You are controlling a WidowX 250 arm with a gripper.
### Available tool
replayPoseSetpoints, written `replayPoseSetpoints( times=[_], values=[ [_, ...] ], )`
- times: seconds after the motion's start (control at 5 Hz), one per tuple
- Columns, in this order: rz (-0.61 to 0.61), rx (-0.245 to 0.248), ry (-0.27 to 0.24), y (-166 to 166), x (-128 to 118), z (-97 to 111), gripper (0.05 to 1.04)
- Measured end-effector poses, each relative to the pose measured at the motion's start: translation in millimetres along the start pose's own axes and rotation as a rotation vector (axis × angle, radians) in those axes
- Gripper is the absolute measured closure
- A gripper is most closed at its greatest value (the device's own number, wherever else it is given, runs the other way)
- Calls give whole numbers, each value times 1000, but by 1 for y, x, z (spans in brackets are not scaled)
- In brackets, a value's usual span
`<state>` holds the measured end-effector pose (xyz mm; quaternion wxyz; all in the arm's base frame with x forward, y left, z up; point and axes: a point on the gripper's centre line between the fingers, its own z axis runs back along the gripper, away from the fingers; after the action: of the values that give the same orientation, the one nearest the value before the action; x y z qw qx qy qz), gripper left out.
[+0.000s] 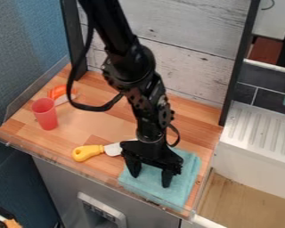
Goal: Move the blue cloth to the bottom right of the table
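Note:
The blue cloth (185, 187) lies flat at the bottom right of the wooden table (91, 127), close to its front and right edges. Directly over the cloth hangs the black gripper (151, 179), pointing down, its two fingers spread apart with cloth visible between them. The gripper and the arm above it hide part of the cloth's upper left. Whether the fingertips touch the cloth, I cannot tell.
A yellow-handled tool (87, 152) lies just left of the gripper, its pale blade reaching toward the arm. Further left stand a red cup (45, 115) and an orange object (59, 92). A clear low rim (79, 165) runs along the front edge.

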<state>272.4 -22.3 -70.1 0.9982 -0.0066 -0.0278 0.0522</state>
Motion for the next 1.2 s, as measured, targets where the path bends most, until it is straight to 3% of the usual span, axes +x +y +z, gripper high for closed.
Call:
replayPoseSetpoints(
  times=[0.4, 0.8, 1.0, 1.2],
  values=[
    [37, -11, -3, 3, 12, 7, 83],
    [25, -74, -78, 3, 27, 60, 83],
    [12, -102, -93, 8, 25, 77, 83],
    [0, -85, -64, 16, 22, 79, 83]
  ],
)
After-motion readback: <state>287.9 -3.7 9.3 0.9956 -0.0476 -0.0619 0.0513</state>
